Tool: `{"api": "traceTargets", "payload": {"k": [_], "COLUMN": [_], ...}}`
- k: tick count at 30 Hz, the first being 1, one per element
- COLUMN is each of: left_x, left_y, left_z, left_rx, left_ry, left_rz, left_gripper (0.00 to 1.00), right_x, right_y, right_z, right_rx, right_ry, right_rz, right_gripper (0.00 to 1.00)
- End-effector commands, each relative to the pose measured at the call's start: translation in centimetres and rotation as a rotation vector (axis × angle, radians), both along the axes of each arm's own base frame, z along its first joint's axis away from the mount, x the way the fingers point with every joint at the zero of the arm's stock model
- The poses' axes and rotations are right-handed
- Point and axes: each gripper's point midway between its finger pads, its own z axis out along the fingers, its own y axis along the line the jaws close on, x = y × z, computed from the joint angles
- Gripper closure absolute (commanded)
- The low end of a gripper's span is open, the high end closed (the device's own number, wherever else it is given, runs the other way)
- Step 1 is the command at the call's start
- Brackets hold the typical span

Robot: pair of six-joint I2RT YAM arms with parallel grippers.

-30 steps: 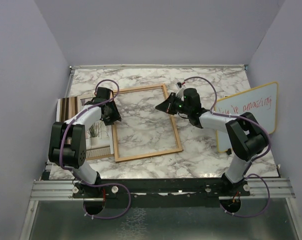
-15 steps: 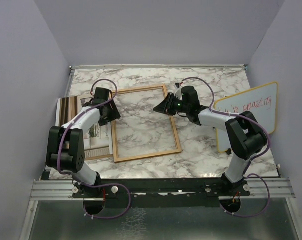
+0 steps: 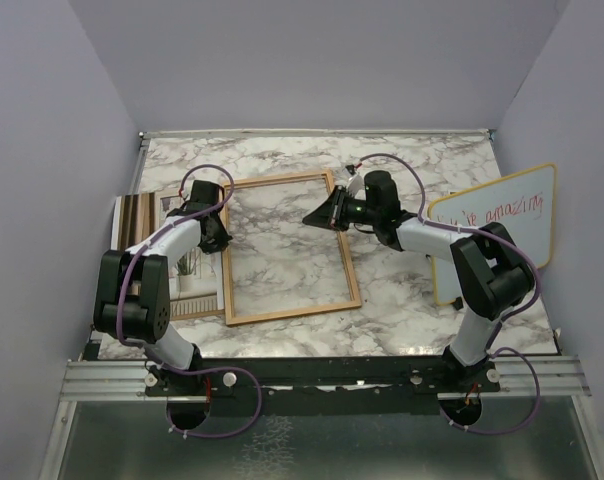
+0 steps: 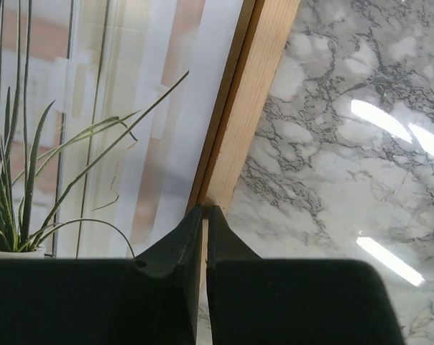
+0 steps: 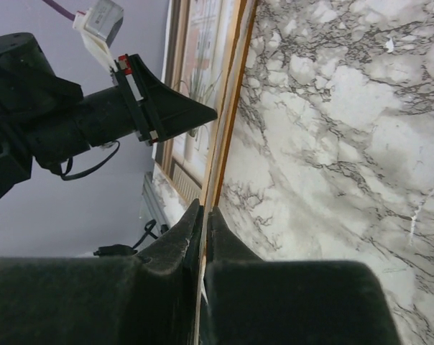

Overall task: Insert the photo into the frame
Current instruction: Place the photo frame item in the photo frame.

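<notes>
frame (image 3: pixel 292 311): flat on table (image 3: pixel 412 300), centre-left
photo (image 3: pixel 192 282): on table, left of frame, against its left rim
whiteboard (image 3: pixel 512 215): table's right edge, well apart from frame

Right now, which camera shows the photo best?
Left wrist: the photo is close, its leaves and curtains clear, though only part shows. Top view shows it small, partly hidden by the left arm. Right wrist catches a slanted strip beyond the frame.

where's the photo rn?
Top external view: the photo lies flat on the left side of the table, directly beside the left rim of the frame.
</notes>
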Motion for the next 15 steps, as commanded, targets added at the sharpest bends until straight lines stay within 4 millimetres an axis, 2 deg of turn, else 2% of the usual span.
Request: {"api": "traceTargets", "payload": {"k": [1, 7, 15], "left_x": [-0.2, 0.1, 0.1], "left_y": [-0.1, -0.5, -0.6], "left_z": [-0.9, -0.3, 0.0], "left_rx": [0.002, -0.021, -0.025], "left_ry": [0.019, 0.006, -0.003], "left_rz": [0.001, -0.011, -0.016], "left_gripper": [0.95, 0.95, 0.95], "right_x": [-1.1, -1.2, -0.8], "right_y": [0.5, 0.8, 1.0], "right_z": [1.1, 1.8, -1.1], "right_rx": [0.071, 0.117, 0.058], "right_ry": [-0.002, 0.021, 0.033], "right_rz": [0.066, 0.073, 0.096], "right_gripper": [0.96, 0.96, 0.93]}}
